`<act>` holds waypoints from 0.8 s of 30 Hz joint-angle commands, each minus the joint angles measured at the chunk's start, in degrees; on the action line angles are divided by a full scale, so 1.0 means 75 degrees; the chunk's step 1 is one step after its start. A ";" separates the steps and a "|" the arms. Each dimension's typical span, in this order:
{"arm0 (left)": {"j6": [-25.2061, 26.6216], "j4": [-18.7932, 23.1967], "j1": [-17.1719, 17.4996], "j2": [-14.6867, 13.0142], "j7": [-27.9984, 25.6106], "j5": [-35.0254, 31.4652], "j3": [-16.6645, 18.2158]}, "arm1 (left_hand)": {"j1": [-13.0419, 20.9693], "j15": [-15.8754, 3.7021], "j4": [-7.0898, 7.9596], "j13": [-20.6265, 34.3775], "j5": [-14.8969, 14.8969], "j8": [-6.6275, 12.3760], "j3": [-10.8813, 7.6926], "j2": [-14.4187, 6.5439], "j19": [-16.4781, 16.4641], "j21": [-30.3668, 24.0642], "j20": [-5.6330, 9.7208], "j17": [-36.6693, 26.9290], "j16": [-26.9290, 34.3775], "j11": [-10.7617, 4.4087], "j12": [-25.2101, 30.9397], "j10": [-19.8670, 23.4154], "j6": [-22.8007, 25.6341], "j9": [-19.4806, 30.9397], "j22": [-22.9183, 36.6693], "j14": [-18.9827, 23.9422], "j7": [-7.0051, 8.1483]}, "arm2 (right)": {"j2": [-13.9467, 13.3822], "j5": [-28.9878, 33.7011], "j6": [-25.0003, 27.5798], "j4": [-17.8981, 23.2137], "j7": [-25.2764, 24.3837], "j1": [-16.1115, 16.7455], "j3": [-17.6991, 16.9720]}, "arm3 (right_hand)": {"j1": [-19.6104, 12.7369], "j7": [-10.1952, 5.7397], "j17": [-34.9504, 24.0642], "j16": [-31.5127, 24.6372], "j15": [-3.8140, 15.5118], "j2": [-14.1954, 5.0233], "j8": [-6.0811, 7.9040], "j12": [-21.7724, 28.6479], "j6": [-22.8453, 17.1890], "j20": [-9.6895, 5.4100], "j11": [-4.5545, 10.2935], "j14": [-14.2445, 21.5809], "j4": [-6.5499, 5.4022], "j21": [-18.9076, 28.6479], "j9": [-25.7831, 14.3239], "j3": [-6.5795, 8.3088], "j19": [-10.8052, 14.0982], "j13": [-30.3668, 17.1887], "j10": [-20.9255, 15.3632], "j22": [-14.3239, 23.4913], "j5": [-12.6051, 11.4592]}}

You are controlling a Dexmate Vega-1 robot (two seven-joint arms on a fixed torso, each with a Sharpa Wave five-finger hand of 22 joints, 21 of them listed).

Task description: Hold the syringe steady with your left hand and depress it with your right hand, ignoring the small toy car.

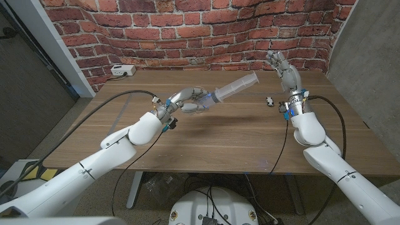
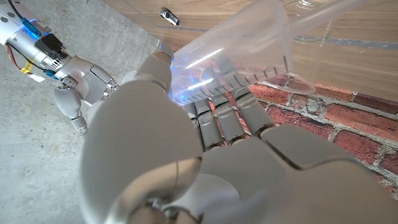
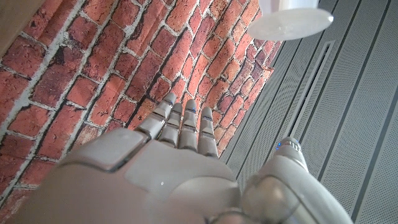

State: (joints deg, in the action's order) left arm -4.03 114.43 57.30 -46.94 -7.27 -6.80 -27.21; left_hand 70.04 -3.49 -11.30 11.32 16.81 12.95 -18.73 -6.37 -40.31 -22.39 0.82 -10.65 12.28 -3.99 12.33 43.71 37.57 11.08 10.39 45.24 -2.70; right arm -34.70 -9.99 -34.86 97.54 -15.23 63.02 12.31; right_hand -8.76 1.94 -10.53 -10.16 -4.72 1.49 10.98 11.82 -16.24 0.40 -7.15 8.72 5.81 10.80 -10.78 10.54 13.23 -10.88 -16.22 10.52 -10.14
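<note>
A large clear syringe (image 1: 234, 87) hangs above the table, tilted, its plunger end pointing up and right toward my right hand. My left hand (image 1: 187, 100) grips its lower barrel; in the left wrist view the fingers (image 2: 217, 121) wrap around the clear barrel (image 2: 239, 59). My right hand (image 1: 282, 70) stands raised beside the plunger end, a short gap apart, fingers apart and holding nothing. The right wrist view looks along that hand (image 3: 180, 134) at the brick wall, with the plunger's round end (image 3: 289, 23) ahead of the fingers. The small toy car (image 1: 269, 100) sits on the table below my right hand.
A white power strip (image 1: 122, 70) lies at the table's far left corner. The brick wall (image 1: 200, 31) stands right behind the table. Black cables run along both arms over the wooden table (image 1: 206, 137).
</note>
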 commanded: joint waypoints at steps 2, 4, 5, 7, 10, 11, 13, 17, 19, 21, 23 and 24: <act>0.0344 0.0008 -0.0317 0.0294 0.0009 0.0060 -0.0200 | -0.0215 -0.0371 0.0611 0.0046 0.0032 -0.0020 -0.0662 -0.0172 0.0014 0.0022 0.0006 -0.0016 -0.0031 -0.0008 -0.0027 0.0006 -0.0020 0.0026 -0.0004 0.0227 -0.0047 | 0.0029 0.1500 0.0086 0.0358 -0.0876 0.0306 -0.0409 | 0.0068 -0.0068 -0.0021 0.0001 0.0016 -0.0014 -0.0024 -0.0037 0.0064 0.0018 0.0001 -0.0043 0.0004 0.0013 -0.0020 -0.0031 -0.0031 -0.0014 0.0104 0.0030 -0.0067; 0.0394 0.0023 -0.0351 0.0352 -0.0022 0.0056 -0.0230 | -0.0222 -0.0371 0.0613 0.0047 0.0032 -0.0025 -0.0665 -0.0170 0.0023 0.0027 0.0005 -0.0017 -0.0035 -0.0009 -0.0032 0.0001 -0.0023 0.0027 -0.0004 0.0223 -0.0055 | 0.0034 0.1687 -0.0037 0.0308 -0.0970 0.0325 -0.0463 | 0.0067 -0.0080 -0.0019 -0.0005 0.0036 -0.0016 -0.0029 -0.0036 0.0082 0.0009 0.0009 -0.0036 0.0005 0.0024 -0.0019 -0.0031 -0.0011 -0.0012 0.0107 0.0029 -0.0069; 0.0405 0.0016 -0.0373 0.0385 -0.0031 0.0070 -0.0245 | -0.0229 -0.0379 0.0614 0.0047 0.0032 -0.0029 -0.0668 -0.0168 0.0022 0.0027 0.0009 -0.0017 -0.0038 0.0004 -0.0037 -0.0006 -0.0027 0.0027 -0.0005 0.0222 -0.0053 | 0.0028 0.1769 -0.0118 0.0271 -0.0998 0.0328 -0.0484 | 0.0065 -0.0088 -0.0017 -0.0014 0.0051 -0.0018 -0.0031 -0.0033 0.0096 -0.0013 0.0012 -0.0021 0.0006 0.0042 -0.0019 -0.0031 0.0027 -0.0011 0.0108 0.0029 -0.0072; 0.0425 -0.0027 -0.0421 0.0476 -0.0052 0.0132 -0.0269 | -0.0240 -0.0388 0.0615 0.0048 0.0032 -0.0031 -0.0671 -0.0162 0.0020 0.0028 0.0010 -0.0018 -0.0041 -0.0007 -0.0040 -0.0003 -0.0021 0.0027 -0.0005 0.0223 -0.0049 | 0.0068 0.1920 -0.0294 0.0180 -0.1104 0.0329 -0.0532 | 0.0058 -0.0104 -0.0013 -0.0035 0.0091 -0.0025 -0.0043 -0.0031 0.0142 -0.0032 0.0035 0.0019 0.0011 0.0062 -0.0018 -0.0029 0.0067 -0.0009 0.0117 0.0028 -0.0077; 0.0467 -0.0100 -0.0501 0.0591 -0.0048 0.0256 -0.0297 | -0.0252 -0.0384 0.0616 0.0048 0.0033 -0.0039 -0.0675 -0.0155 0.0023 0.0032 0.0011 -0.0018 -0.0053 -0.0030 -0.0046 -0.0005 -0.0026 0.0027 -0.0005 0.0204 -0.0054 | 0.0077 0.2009 -0.0529 0.0067 -0.1149 0.0344 -0.0598 | 0.0027 -0.0129 -0.0004 -0.0082 0.0109 -0.0038 -0.0027 0.0004 0.0144 -0.0064 0.0054 0.0138 0.0029 0.0119 -0.0016 -0.0021 0.0206 -0.0004 0.0057 0.0024 -0.0088; 0.0457 -0.0137 -0.0538 0.0633 -0.0038 0.0304 -0.0312 | -0.0256 -0.0384 0.0616 0.0048 0.0033 -0.0042 -0.0677 -0.0153 0.0023 0.0033 0.0014 -0.0018 -0.0057 -0.0024 -0.0046 -0.0003 -0.0028 0.0027 -0.0005 0.0195 -0.0052 | 0.0085 0.2066 -0.0608 0.0022 -0.1177 0.0348 -0.0622 | 0.0020 -0.0129 -0.0002 -0.0091 0.0129 -0.0041 -0.0025 0.0017 0.0147 -0.0070 0.0056 0.0166 0.0034 0.0125 -0.0016 -0.0019 0.0223 -0.0004 0.0027 0.0023 -0.0090; 0.0398 -0.0205 -0.0623 0.0702 -0.0039 0.0327 -0.0357 | -0.0262 -0.0382 0.0617 0.0049 0.0033 -0.0043 -0.0680 -0.0151 0.0026 0.0035 0.0012 -0.0018 -0.0060 -0.0012 -0.0051 -0.0008 -0.0023 0.0027 -0.0005 0.0192 -0.0054 | 0.0095 0.2184 -0.0692 -0.0023 -0.1226 0.0374 -0.0683 | 0.0003 -0.0157 0.0001 -0.0112 0.0129 -0.0047 -0.0001 0.0051 0.0103 -0.0084 0.0049 0.0236 0.0044 0.0143 -0.0016 -0.0016 0.0273 -0.0002 -0.0052 0.0021 -0.0095; 0.0306 -0.0350 -0.0793 0.0852 -0.0074 0.0284 -0.0475 | -0.0277 -0.0388 0.0617 0.0050 0.0035 -0.0052 -0.0689 -0.0145 0.0031 0.0041 0.0012 -0.0020 -0.0064 -0.0015 -0.0054 -0.0001 -0.0027 0.0027 -0.0005 0.0196 -0.0052 | 0.0124 0.2328 -0.0909 -0.0154 -0.1287 0.0388 -0.0762 | -0.0014 -0.0173 0.0005 -0.0126 0.0165 -0.0052 0.0038 0.0083 0.0014 -0.0096 0.0112 0.0305 0.0056 0.0169 -0.0015 -0.0014 0.0352 0.0001 -0.0128 0.0019 -0.0100; 0.0225 -0.0449 -0.0871 0.0926 -0.0081 0.0275 -0.0534 | -0.0283 -0.0392 0.0617 0.0050 0.0035 -0.0053 -0.0692 -0.0141 0.0033 0.0043 0.0008 -0.0020 -0.0067 -0.0011 -0.0056 -0.0003 -0.0022 0.0027 -0.0005 0.0192 -0.0059 | 0.0153 0.2349 -0.1041 -0.0237 -0.1303 0.0377 -0.0785 | -0.0021 -0.0183 0.0006 -0.0140 0.0201 -0.0052 0.0047 0.0090 -0.0011 -0.0090 0.0123 0.0362 0.0061 0.0202 -0.0014 -0.0016 0.0448 0.0002 -0.0147 0.0017 -0.0103; 0.0106 -0.0576 -0.0937 0.1003 -0.0098 0.0274 -0.0588 | -0.0286 -0.0387 0.0616 0.0050 0.0035 -0.0055 -0.0693 -0.0140 0.0036 0.0045 0.0011 -0.0020 -0.0070 -0.0009 -0.0057 -0.0003 -0.0024 0.0027 -0.0005 0.0185 -0.0060 | 0.0151 0.2315 -0.1114 -0.0282 -0.1265 0.0373 -0.0808 | -0.0026 -0.0186 0.0008 -0.0157 0.0220 -0.0051 0.0063 0.0109 -0.0058 -0.0076 0.0122 0.0434 0.0066 0.0221 -0.0015 -0.0018 0.0513 0.0003 -0.0197 0.0016 -0.0106; -0.0009 -0.0704 -0.0999 0.1076 -0.0098 0.0295 -0.0636 | -0.0292 -0.0380 0.0616 0.0051 0.0036 -0.0054 -0.0697 -0.0137 0.0039 0.0048 0.0011 -0.0020 -0.0064 -0.0013 -0.0058 0.0003 -0.0015 0.0027 -0.0006 0.0207 -0.0059 | 0.0161 0.2280 -0.1161 -0.0308 -0.1243 0.0380 -0.0843 | -0.0030 -0.0183 0.0009 -0.0159 0.0229 -0.0052 0.0069 0.0114 -0.0076 -0.0057 0.0109 0.0455 0.0069 0.0240 -0.0015 -0.0019 0.0572 0.0003 -0.0211 0.0015 -0.0108; -0.0056 -0.0766 -0.1024 0.1116 -0.0099 0.0314 -0.0656 | -0.0295 -0.0374 0.0616 0.0051 0.0036 -0.0055 -0.0699 -0.0135 0.0041 0.0050 0.0007 -0.0020 -0.0065 -0.0008 -0.0059 0.0003 -0.0012 0.0027 -0.0006 0.0206 -0.0059 | 0.0165 0.2292 -0.1175 -0.0314 -0.1241 0.0385 -0.0867 | -0.0034 -0.0196 0.0009 -0.0163 0.0228 -0.0053 0.0080 0.0118 -0.0105 -0.0054 0.0095 0.0474 0.0072 0.0242 -0.0015 -0.0018 0.0584 0.0003 -0.0224 0.0015 -0.0109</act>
State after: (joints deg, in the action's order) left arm -1.86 112.15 52.18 -41.43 -7.70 -4.94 -30.35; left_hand 68.17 -4.12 -11.36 11.62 16.77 12.52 -18.79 -6.30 -40.31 -22.09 0.82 -10.66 11.72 -3.97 12.13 43.70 37.36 11.06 10.40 45.86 -2.88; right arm -33.89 5.43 -40.41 96.93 -23.84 65.58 7.32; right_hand -8.76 0.60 -10.39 -10.83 -3.03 1.49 11.26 12.10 -16.21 0.01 -6.31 11.45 6.01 12.15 -10.77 10.35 16.98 -10.59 -17.26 10.52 -10.57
